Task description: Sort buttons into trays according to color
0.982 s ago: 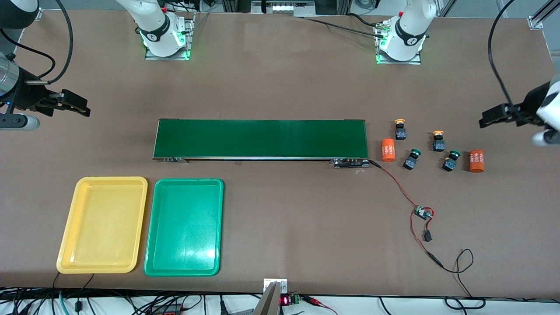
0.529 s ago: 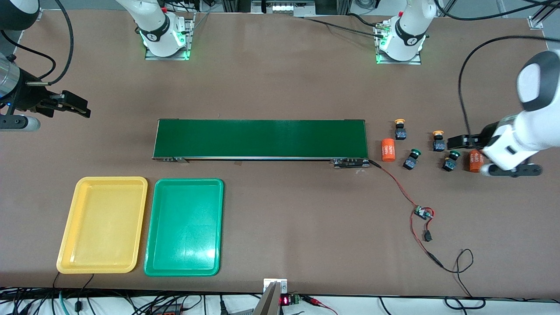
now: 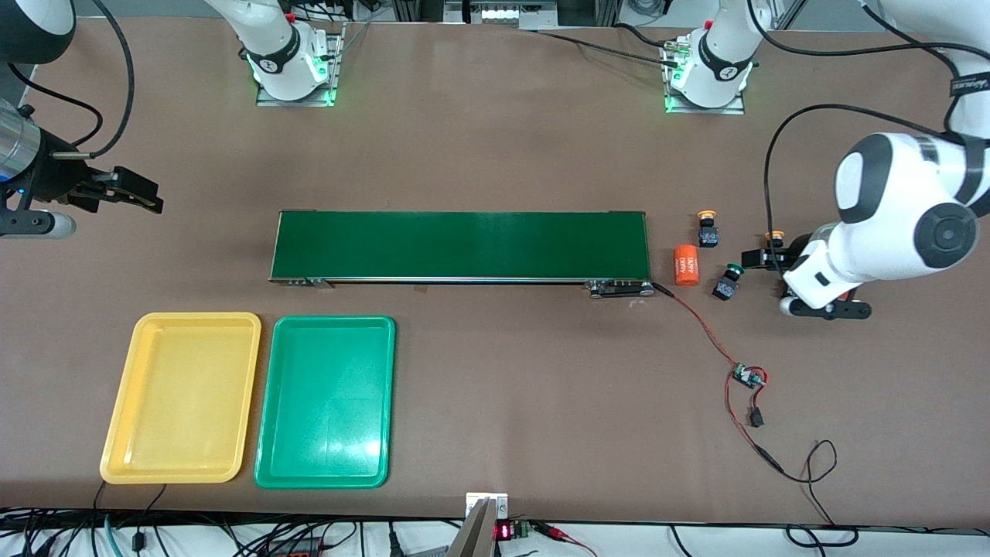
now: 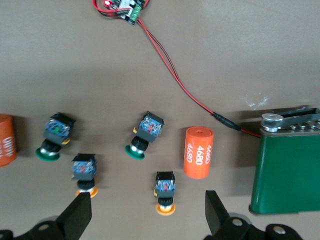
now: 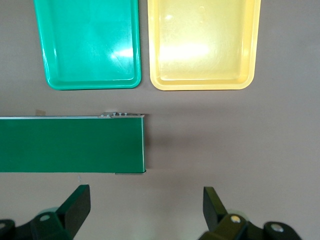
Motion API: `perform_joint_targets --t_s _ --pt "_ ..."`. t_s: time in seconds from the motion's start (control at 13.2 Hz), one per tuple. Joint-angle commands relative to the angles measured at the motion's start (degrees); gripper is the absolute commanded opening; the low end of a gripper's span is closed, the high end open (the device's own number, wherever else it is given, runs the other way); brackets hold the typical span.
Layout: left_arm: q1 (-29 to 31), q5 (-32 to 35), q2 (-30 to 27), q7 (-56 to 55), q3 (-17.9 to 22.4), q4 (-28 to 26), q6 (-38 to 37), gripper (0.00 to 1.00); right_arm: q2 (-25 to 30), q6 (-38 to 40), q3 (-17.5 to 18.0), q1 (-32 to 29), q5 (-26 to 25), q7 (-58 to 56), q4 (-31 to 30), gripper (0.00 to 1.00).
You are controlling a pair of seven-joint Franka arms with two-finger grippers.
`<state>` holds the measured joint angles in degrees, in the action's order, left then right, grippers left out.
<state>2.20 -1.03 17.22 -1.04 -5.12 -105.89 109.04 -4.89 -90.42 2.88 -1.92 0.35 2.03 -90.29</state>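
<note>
Your left claw (image 4: 145, 220) hangs wide open and empty over the cluster of buttons at the left arm's end of the bench (image 3: 495, 155). In the left wrist view you can see all four between and just ahead of its fingers (image 4: 77, 215): two yellow-capped buttons, one (image 4: 165, 192) closest to the claw's middle and the other (image 4: 84, 172) beside one finger, plus two green-capped buttons, one (image 4: 144, 134) near the middle of the group and one (image 4: 54, 136) toward the group's edge. None of them touches the claw. From the front view the left arm's wrist hides part of the group; you can still make out one yellow-capped button (image 3: 707, 230) farther from the camera and a green-capped one (image 3: 727, 281) nearer to it.

An orange cylinder (image 3: 685, 265) with white print lies between the buttons and the end of the dark green conveyor belt (image 3: 460, 245). A second orange cylinder (image 4: 6, 140) shows only at the edge of the left wrist view. A red and black wire (image 3: 700, 325) runs from the belt's end to a small circuit board (image 3: 747, 377).

Your right claw (image 3: 143, 197) waits, open and empty, above bare bench at the right arm's end. The yellow tray (image 3: 124, 402) and the green tray (image 3: 271, 402) sit side by side, nearer to the camera than the belt, and neither holds a button.
</note>
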Motion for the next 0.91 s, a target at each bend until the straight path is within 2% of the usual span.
perform_joint_targets --t_s 0.0,0.38,0.83 --pt "-0.7 0.6 1.0 0.6 -1.6 -6.2 6.5 1.00 0.7 -0.7 0.2 -1.3 0.5 -0.6 -0.8 1.00" --pt "-0.8 -0.6 8.1 -0.2 -5.0 -7.2 11.5 1.00 0.6 -0.8 0.2 -1.9 0.5 -0.6 -0.9 1.00" --pt "-0.8 -0.6 11.4 0.8 -6.3 -9.5 14.3 1.00 0.2 -1.7 0.2 -1.9 0.5 -0.6 -0.9 1.00"
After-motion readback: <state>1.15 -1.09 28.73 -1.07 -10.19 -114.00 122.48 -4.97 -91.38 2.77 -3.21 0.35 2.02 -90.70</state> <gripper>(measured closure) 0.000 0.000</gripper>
